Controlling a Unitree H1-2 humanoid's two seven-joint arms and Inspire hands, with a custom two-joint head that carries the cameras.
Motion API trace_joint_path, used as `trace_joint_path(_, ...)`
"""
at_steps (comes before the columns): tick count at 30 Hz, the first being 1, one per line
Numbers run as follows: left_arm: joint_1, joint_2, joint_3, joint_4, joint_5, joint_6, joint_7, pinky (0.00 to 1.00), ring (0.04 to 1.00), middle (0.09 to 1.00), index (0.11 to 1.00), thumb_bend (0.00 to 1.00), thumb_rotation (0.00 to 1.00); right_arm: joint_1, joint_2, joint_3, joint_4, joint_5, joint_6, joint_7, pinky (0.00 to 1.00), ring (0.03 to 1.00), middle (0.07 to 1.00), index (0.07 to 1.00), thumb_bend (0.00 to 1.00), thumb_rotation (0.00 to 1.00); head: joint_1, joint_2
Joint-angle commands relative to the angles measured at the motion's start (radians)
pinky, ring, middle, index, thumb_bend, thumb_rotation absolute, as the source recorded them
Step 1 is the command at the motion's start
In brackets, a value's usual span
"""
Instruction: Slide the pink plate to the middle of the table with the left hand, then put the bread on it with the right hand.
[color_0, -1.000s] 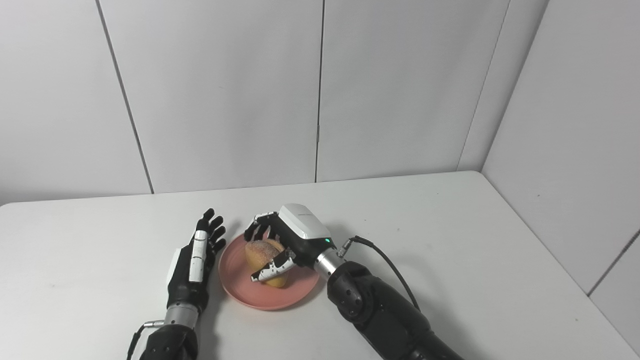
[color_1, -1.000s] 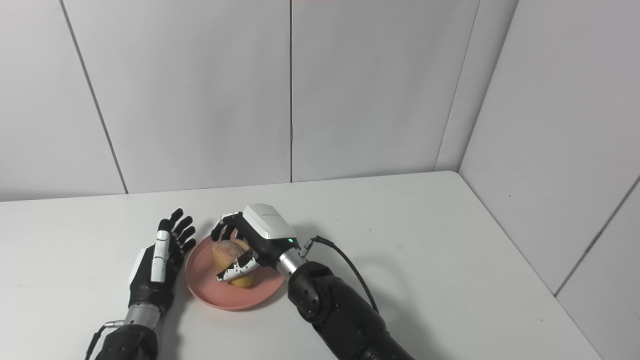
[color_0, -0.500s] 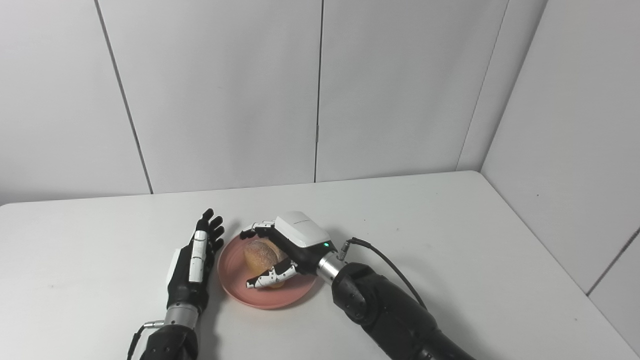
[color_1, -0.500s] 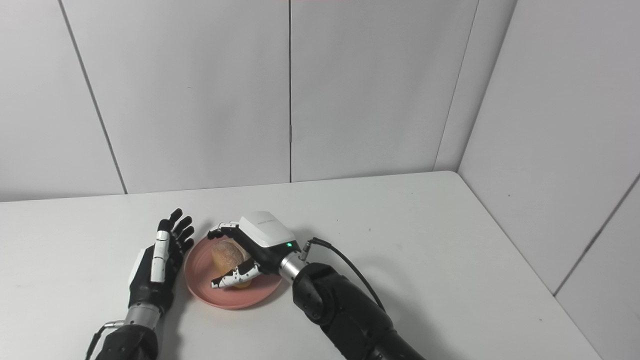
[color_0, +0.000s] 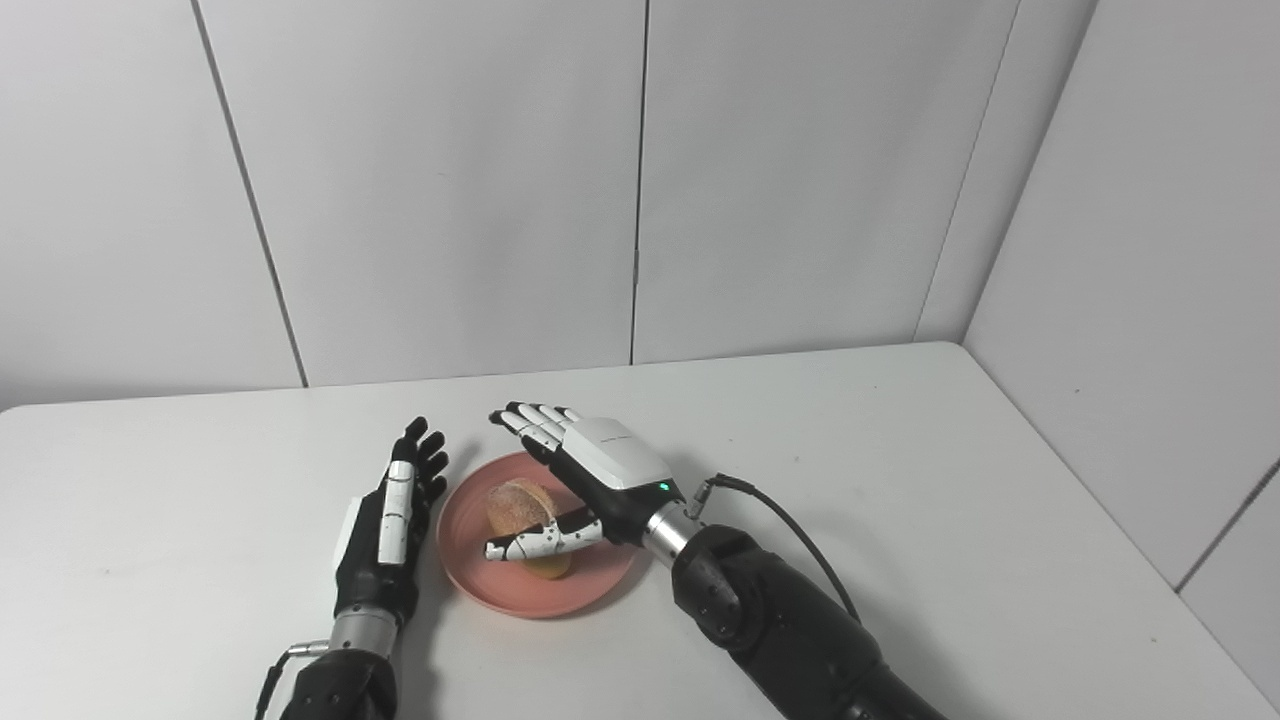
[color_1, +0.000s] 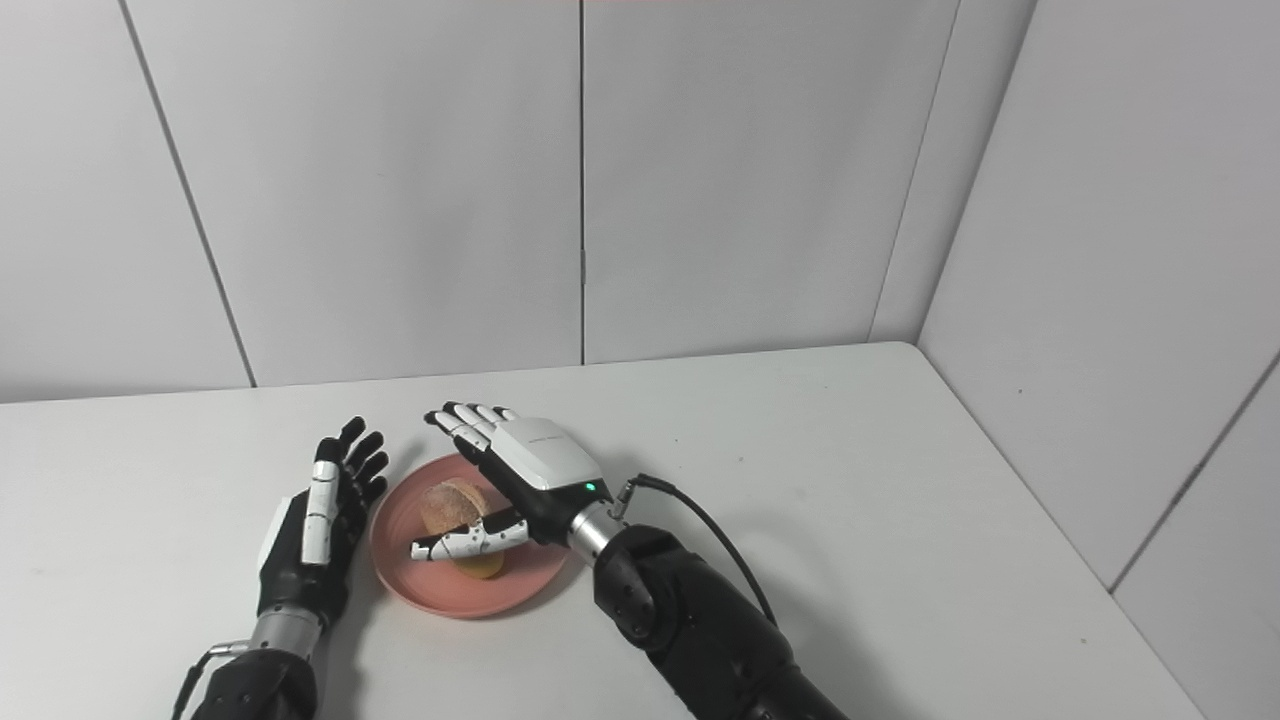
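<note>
The bread sits on the pink plate, which rests on the white tabletop. The right hand is spread above the plate, fingers apart and gripping nothing (its thumb lies across the bread's near side). Just left of the plate, the left hand stands edge-on, fingers apart, empty.

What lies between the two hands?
The pink plate with the bread on it, between left hand and right hand; both views.
</note>
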Motion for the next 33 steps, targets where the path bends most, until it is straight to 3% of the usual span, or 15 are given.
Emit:
trace_joint_path(1,-0.027,0.0,0.003,-0.019,-0.009,-0.005,-0.004,0.95,0.944,0.94,0.934,0.78,1.0,-0.017,0.003,-0.032,-0.048,0.022,-0.055,-0.067,1.0,1.0,1.0,0.997,0.69,0.84,0.0,0.0)
trace_joint_path(6,-0.023,0.003,0.002,-0.031,0.001,-0.004,0.0,0.92,0.939,0.937,0.929,0.79,1.0,0.025,0.029,-0.108,-0.1,0.1,-0.078,-0.121,1.0,1.0,1.0,1.0,0.72,0.93,0.006,-0.001)
trace_joint_path(18,0.0,0.004,0.007,-0.079,-0.012,0.018,-0.007,0.94,0.941,0.94,0.938,0.8,1.0,0.111,0.091,-0.273,-0.199,0.368,0.0,-0.047,0.96,1.0,1.0,1.0,0.7,0.96,0.016,0.004)
trace_joint_path(22,0.004,0.006,0.006,-0.084,-0.012,0.017,-0.006,0.95,0.945,0.942,0.941,0.8,1.0,0.122,0.102,-0.301,-0.194,0.407,0.031,-0.037,1.0,1.0,1.0,1.0,0.64,0.98,0.019,0.006)
trace_joint_path(33,0.007,0.003,0.009,-0.091,-0.021,0.004,-0.01,0.96,0.953,0.95,0.948,0.8,1.0,0.169,0.129,-0.327,-0.193,0.455,0.062,-0.031,1.0,1.0,1.0,1.0,0.68,1.0,0.024,0.01)
